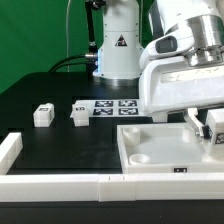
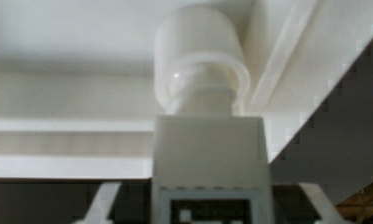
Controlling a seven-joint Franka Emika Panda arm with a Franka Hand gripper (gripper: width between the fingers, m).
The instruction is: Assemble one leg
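Observation:
In the wrist view the leg (image 2: 211, 150), a chunky white post with a black-and-white tag near the camera, stands between my gripper's (image 2: 213, 192) fingers (image 2: 108, 203). Its round end points at the large white panel (image 2: 76, 40). Dark gaps show on both sides between the fingers and the leg, but the jaws are closed on it. In the exterior view my gripper (image 1: 203, 122) hangs low over the panel's (image 1: 150, 150) near right corner, with the tagged leg (image 1: 215, 126) at it. Two more legs (image 1: 42, 114) (image 1: 80, 115) lie on the black table at the exterior view's left.
The marker board (image 1: 115, 107) lies behind the panel, in front of the robot base (image 1: 118, 50). A white fence (image 1: 60, 185) runs along the table's front and left edges. A green backdrop stands at the far left.

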